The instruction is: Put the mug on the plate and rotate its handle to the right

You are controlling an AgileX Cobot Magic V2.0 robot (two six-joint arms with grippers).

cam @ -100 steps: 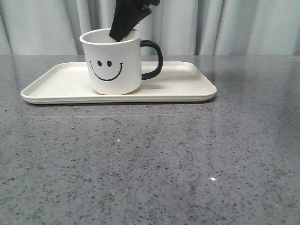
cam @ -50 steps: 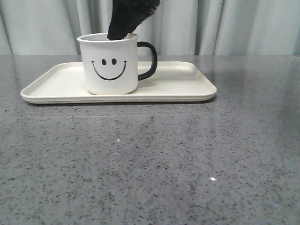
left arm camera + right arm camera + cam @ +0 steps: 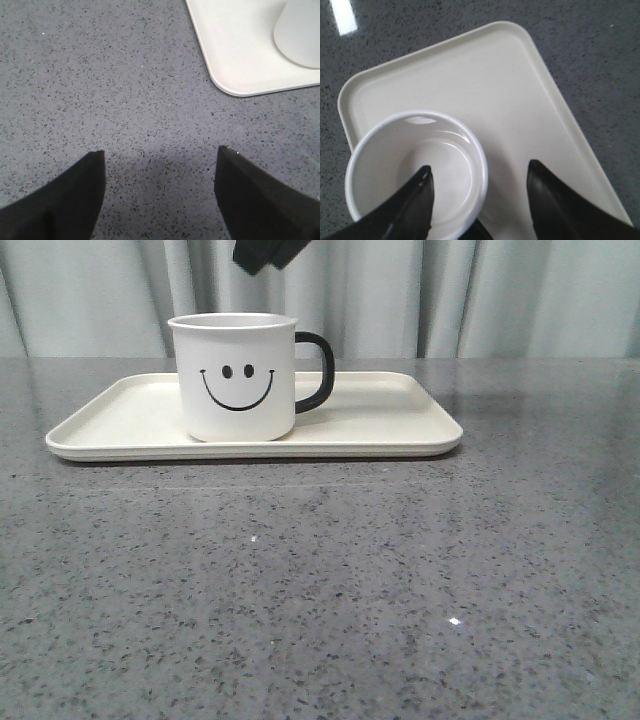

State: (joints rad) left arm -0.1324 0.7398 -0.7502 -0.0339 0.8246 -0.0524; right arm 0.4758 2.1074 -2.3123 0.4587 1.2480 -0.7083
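The right gripper [image 3: 479, 172] has lifted, jaws apart, off the smooth cylindrical mug [image 3: 237, 377] on the flat plate [image 3: 380, 425].

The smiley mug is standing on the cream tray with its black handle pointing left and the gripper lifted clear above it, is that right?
Not quite: the handle points right, as the front view shows. The mug does stand on the tray, with the right gripper clear above it.
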